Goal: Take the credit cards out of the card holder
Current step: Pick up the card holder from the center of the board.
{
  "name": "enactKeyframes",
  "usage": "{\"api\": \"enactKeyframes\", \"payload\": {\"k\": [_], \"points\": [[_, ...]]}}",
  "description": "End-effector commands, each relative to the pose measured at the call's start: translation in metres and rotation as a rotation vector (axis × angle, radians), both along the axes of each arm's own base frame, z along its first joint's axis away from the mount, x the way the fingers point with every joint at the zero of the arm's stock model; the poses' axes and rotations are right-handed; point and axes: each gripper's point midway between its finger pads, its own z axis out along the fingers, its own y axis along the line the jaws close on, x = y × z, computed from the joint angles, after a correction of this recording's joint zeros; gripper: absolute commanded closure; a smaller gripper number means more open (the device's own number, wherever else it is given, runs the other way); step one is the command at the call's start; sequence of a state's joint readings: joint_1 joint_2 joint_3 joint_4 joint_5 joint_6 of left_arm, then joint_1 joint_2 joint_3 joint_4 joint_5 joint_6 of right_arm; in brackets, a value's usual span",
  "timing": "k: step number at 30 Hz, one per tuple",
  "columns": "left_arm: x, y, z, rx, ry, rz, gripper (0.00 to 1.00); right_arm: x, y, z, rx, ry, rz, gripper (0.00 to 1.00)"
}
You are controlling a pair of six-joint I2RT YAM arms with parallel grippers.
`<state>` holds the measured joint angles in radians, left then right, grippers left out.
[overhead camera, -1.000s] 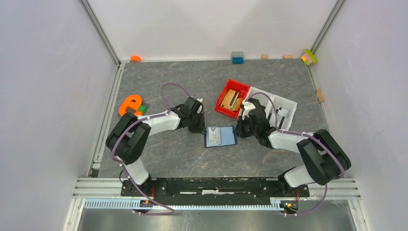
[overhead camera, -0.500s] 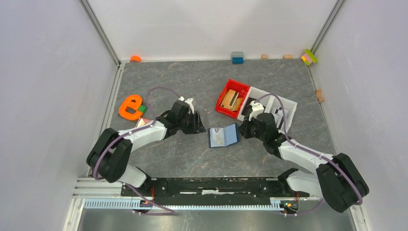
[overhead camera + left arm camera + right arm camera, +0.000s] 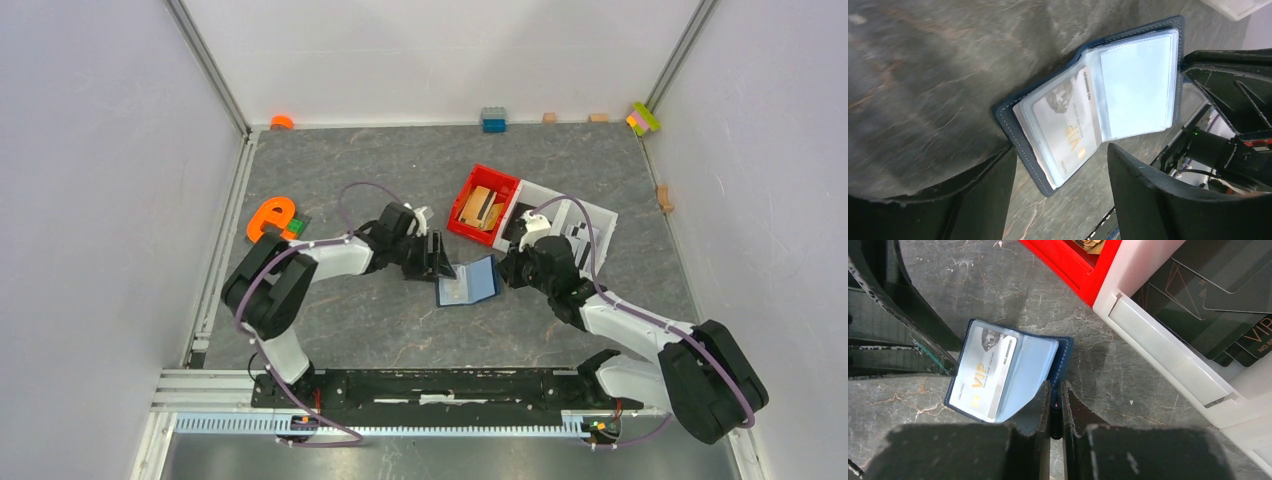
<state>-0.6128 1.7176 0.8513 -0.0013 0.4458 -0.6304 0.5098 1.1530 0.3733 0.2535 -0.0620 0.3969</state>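
**Top view.** The table (image 3: 400, 170) is grey and veined, with a stone look. The card holder (image 3: 467, 284) lies open near the table's middle. Its cover is navy, its inside is pale blue, and its right half is tilted up. The left gripper (image 3: 438, 258) sits just beside the holder's upper left corner, jaws spread wide and a corner of the holder between them. The right gripper (image 3: 503, 272) is at the holder's right edge. Behind it, a red tray (image 3: 459, 212) holds tan cards (image 3: 482, 205) and touches a white tray (image 3: 603, 214). An orange letter-shaped piece (image 3: 268, 218) lies well off to the left.

**Left wrist.** The matte black fingers (image 3: 983, 200) stand far apart, and the holder's near corner shows between them. Whether they touch it cannot be told. The navy rim is stitched and the sleeves are glossy clear plastic. One credit card (image 3: 1065, 130) sits inside a sleeve; it is pale silver with rounded corners and gold "VIP" lettering. The neighbouring sleeve looks blank.

**Right wrist.** The right fingers are nearly together, pinching the edge of the navy cover. The white tray holds dark glossy cards (image 3: 1198, 315) with thin copper line work, overlapping one another.
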Motion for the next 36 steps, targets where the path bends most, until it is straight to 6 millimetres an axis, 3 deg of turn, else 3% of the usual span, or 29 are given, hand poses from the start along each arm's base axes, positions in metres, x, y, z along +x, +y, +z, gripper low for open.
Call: {"api": "enactKeyframes", "payload": {"k": [1,8,14,26,29,33,36], "points": [[-0.027,-0.012,-0.02,0.009,0.159,-0.062,0.26,0.006,0.003,0.008,0.025,-0.034,-0.009,0.99],[-0.024,-0.037,-0.005,-0.18,0.159,-0.095,0.28,0.003,0.011,0.004,0.046,-0.011,0.03,0.99],[-0.015,-0.035,0.017,-0.265,0.069,-0.073,0.4,0.0,0.017,-0.004,0.056,0.025,0.059,0.98],[-0.011,-0.031,0.035,-0.352,0.032,-0.058,0.67,-0.002,0.021,-0.001,0.077,0.02,0.075,0.99],[-0.011,-0.031,0.038,-0.358,0.022,-0.06,0.63,-0.004,0.025,0.001,0.094,0.018,0.096,0.98],[-0.012,-0.03,0.037,-0.353,0.032,-0.058,0.43,-0.004,0.023,0.001,0.09,0.016,0.087,0.98],[-0.01,-0.025,0.03,-0.299,0.035,-0.036,0.35,-0.002,0.02,0.002,0.082,0.01,0.074,0.98]]}}
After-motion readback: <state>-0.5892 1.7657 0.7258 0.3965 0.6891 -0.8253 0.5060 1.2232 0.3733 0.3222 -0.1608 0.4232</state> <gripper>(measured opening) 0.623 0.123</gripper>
